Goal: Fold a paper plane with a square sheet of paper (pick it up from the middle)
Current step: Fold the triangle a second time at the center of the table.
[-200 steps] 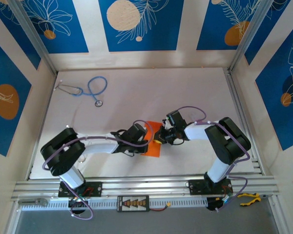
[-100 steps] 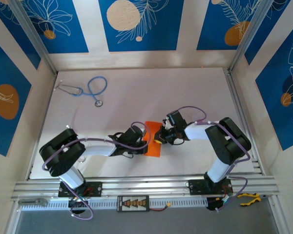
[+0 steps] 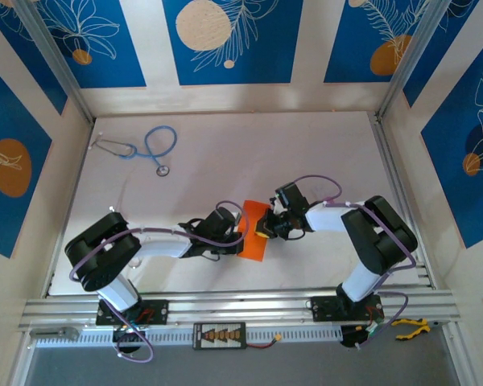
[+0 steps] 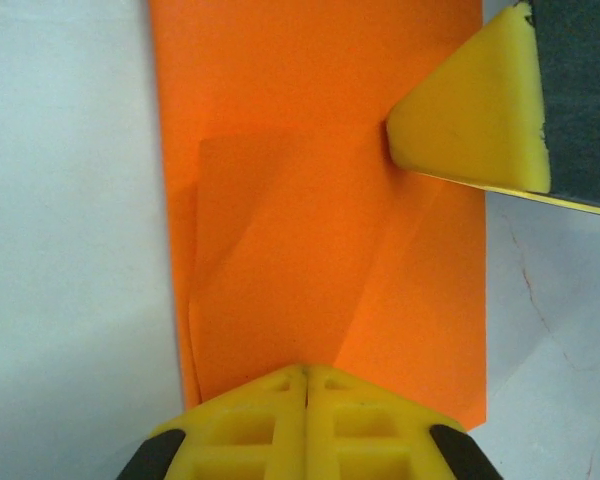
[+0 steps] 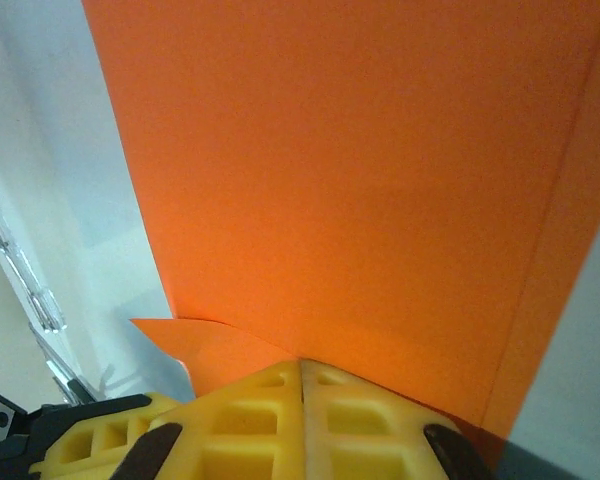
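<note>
Bright, even overhead light; the square sheet of paper [image 4: 320, 150] glows, softly blurred close up; surface [image 3: 306, 153] shadows faint.

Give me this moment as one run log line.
orange paper: partly folded, on table | left gripper: shut, tips at its edge | right gripper: shut, tips at opposite edge | blue stethoscope: far left
</note>
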Controlling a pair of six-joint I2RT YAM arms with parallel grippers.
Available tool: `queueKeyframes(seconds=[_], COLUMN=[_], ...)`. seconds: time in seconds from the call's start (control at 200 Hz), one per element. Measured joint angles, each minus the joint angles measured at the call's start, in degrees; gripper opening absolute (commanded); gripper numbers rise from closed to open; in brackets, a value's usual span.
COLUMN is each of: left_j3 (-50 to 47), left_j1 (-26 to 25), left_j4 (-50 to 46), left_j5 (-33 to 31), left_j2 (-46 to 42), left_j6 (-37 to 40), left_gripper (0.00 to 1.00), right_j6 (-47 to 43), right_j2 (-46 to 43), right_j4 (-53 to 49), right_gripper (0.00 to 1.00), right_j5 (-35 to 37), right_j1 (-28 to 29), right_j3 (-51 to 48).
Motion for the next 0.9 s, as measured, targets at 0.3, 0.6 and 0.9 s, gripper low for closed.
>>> queueKeyframes(seconds=[0.3, 0.6, 0.9], left_j3=[-0.04, -1.68, -2.69], left_j1=[-0.02, -1.97, -9.11], left_j4=[0.15, 0.66, -0.04], left_j5=[0.02, -1.68, -9.11], left_j2=[-0.02, -1.57, -7.96], left_j6=[-0.52, -9.09, -17.35], left_gripper=[0.00, 0.00, 0.09], right_j6=[-1.25, -1.27, -1.18], right_j2=[-5.90, -16.31, -18.25], right_j4=[-1.22, -3.74, -11.34], right_gripper=[0.02, 0.06, 0.10], right_j5=[3.80, 4.61, 4.02], right_j1=[-5.64, -5.35, -1.27], right_j3=[-3.43, -7.08, -7.74])
